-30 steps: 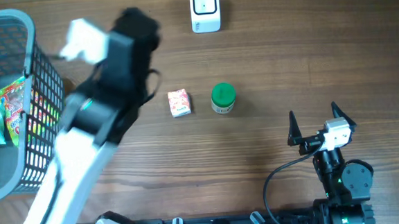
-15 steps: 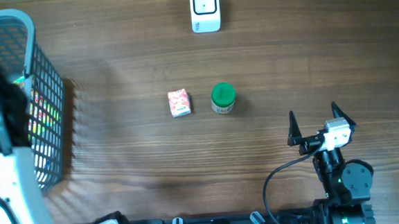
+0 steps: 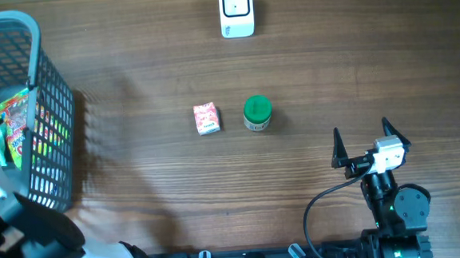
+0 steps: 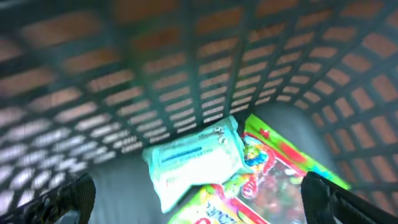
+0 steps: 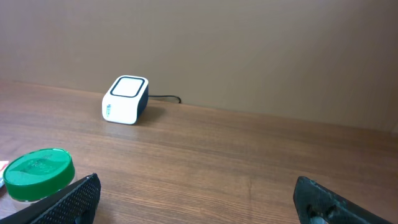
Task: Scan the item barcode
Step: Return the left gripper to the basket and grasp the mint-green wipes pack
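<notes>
Item: pink carton [image 3: 206, 118], worktop [image 3: 330, 59] centre, 9 o'clock of green-lidded jar [image 3: 257, 113]; probably light, rigid, best pinched across narrow sides; left hand [image 4: 205, 202] and right hand [image 3: 362, 130] both released.

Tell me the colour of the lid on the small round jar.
The round plastic lid is green; clearest in the overhead view.

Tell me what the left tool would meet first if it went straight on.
Probably the pale blue packet lying in the basket, though depth is unclear.
</notes>
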Motion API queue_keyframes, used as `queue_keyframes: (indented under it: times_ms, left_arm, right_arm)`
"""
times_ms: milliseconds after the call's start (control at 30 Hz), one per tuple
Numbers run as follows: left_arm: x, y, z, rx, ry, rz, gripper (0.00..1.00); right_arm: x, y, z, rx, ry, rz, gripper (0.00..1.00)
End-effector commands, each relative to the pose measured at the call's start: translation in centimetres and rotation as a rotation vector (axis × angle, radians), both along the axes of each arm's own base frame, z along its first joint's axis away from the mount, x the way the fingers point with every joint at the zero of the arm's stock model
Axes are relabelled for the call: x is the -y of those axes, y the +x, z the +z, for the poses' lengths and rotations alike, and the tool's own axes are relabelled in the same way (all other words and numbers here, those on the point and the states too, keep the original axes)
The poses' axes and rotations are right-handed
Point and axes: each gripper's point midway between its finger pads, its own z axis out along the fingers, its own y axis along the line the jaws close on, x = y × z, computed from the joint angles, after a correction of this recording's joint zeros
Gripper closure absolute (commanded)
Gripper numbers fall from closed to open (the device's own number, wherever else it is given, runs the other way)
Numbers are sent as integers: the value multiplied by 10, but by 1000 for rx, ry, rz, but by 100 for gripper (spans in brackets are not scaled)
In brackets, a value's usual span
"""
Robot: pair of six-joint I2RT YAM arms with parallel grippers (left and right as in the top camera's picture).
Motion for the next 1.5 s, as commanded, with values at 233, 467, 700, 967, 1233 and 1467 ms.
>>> queue_keyframes:
  times_ms: [233,467,700,967,1233,1467]
  left_arm:
    - [8,30,-92,-438,-45,-599,0]
    - [6,32,-113,-493,-60,-652,4]
    - [1,24,-126,-552,-71,-668,4]
    - [-22,7,-124,-526,-77,-604,0]
    - [22,42,-131,-152,-288,-734,0]
    - [-5,16,-133,-299,-222,-567,0]
  right_arm:
    - [2,0,1,7,-8,-11,0]
    - [2,0,1,7,-8,-11,0]
    - [2,0,1,7,-8,-10,0]
    - [2,0,1,7,-8,-11,0]
    - [2,0,1,7,-8,-11,0]
    - [2,0,1,7,-8,-11,0]
